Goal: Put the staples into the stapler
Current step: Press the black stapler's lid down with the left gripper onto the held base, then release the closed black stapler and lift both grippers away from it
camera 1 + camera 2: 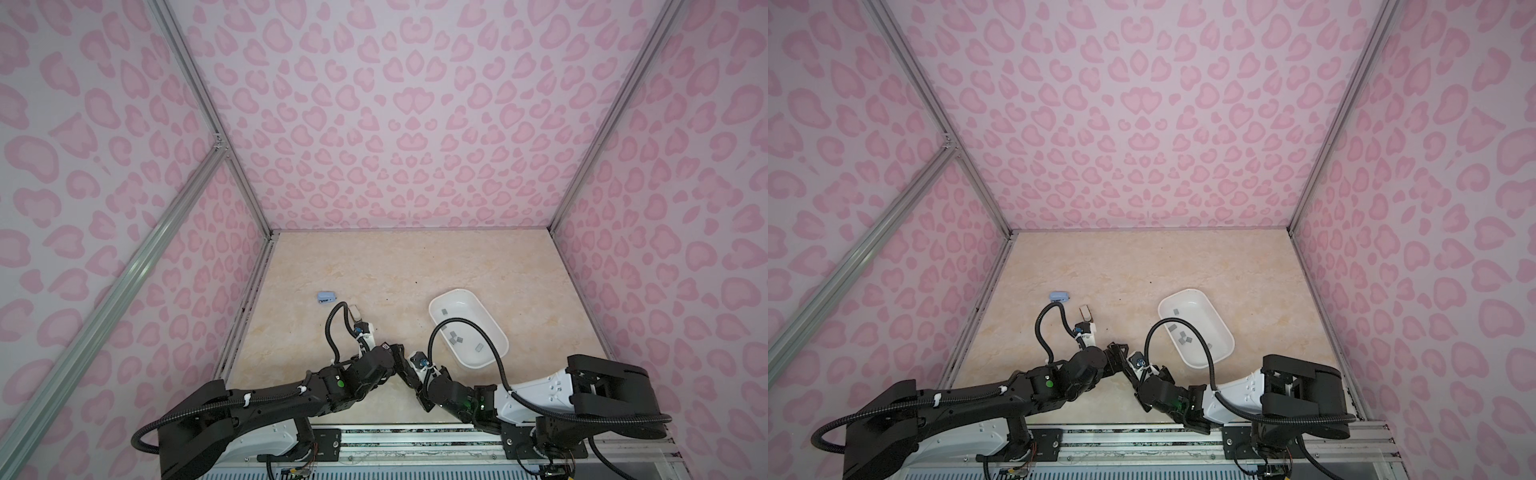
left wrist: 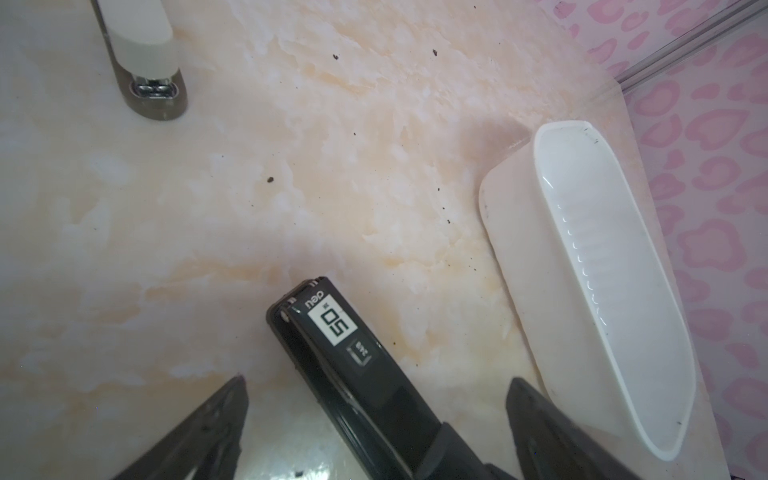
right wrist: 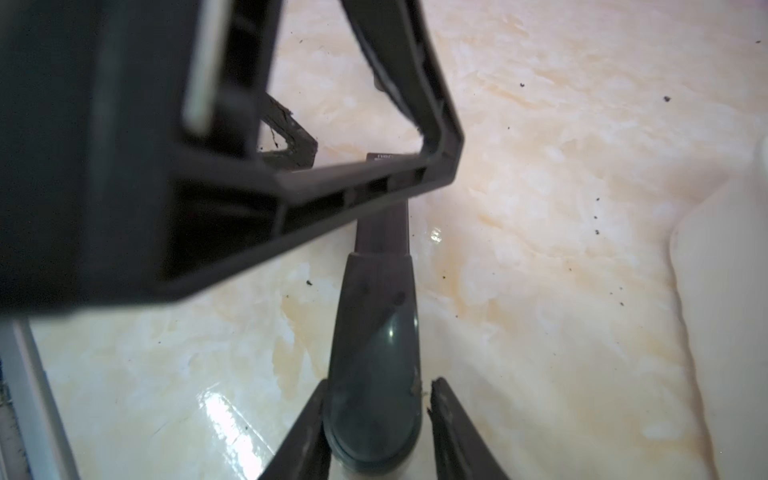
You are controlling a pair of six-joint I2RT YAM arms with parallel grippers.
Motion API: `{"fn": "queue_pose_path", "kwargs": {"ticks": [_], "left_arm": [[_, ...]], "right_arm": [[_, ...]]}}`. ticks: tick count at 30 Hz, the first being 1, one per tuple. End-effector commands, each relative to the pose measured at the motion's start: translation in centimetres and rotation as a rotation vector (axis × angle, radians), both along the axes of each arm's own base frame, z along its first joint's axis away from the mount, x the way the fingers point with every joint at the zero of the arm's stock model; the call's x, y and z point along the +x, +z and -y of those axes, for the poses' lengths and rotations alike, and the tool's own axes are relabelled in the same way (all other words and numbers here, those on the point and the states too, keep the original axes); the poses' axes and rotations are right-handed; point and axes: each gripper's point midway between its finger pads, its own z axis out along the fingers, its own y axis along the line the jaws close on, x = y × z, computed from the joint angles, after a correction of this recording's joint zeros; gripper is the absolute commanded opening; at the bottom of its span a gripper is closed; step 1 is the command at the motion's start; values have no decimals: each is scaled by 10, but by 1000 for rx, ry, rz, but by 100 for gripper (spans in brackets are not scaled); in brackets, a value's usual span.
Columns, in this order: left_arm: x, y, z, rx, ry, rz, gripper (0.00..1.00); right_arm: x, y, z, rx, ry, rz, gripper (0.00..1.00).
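Right fingers (image 3: 305, 432) sit at the bottom of the right wrist view. They stand narrowly apart on either side of the black stapler's (image 3: 374, 353) rounded rear end. One looks to touch it and a sliver of surface (image 3: 540, 249) shows beside the other, so I cannot tell whether they clamp it. Left fingers (image 2: 199, 428) are spread wide, and the stapler's labelled front end lies untouched between them.

The step in hand seems to be pinning the stapler so its top can be opened. It likely goes best if the right fingers seat squarely on that curved, glossy end, which could slip out, and steady it before the left fingers lift anything.

The staples (image 1: 456, 337) show in both top views only. They lie loose in the white tray (image 1: 465, 311), off to the side of the right fingers and well apart from them. The left wrist view catches just the tray's outer wall, rim and part of its inside wall, but shows the white stapler (image 2: 143, 50) beyond the left fingers. A blue stapler (image 1: 326, 296), farther off, appears in the top views alone.
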Motion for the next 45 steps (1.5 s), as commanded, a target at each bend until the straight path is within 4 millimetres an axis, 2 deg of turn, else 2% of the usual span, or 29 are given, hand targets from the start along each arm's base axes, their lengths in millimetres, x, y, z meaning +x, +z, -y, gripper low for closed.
{"fn": "queue_pose_path", "kwargs": {"ticks": [1,6,10,15,18,21,24,30,40,45], "left_arm": [[3,2,3,-27,14,6,98],[4,-1,4,-24,16,1,98],[4,2,2,-25,21,8,98],[7,9,-5,-31,37,23,98],[7,13,-10,-38,49,32,98],[7,16,-15,-46,59,43,98],[6,17,-20,-49,68,48,98],[4,15,-28,-53,81,51,98],[4,14,-31,-54,88,51,98],[4,15,-32,-57,89,53,98]], "right_arm": [[2,-9,3,21,-32,-14,37],[-1,-15,3,30,-21,-27,36],[-6,6,1,53,4,18,45],[-2,34,6,67,-10,69,48],[4,43,7,60,-17,91,48],[9,48,2,69,-16,87,41],[13,44,-4,66,-13,71,35],[19,27,-10,51,-18,44,32],[17,-4,-5,33,-38,-2,24],[16,-2,-6,41,-35,-3,25]]}}
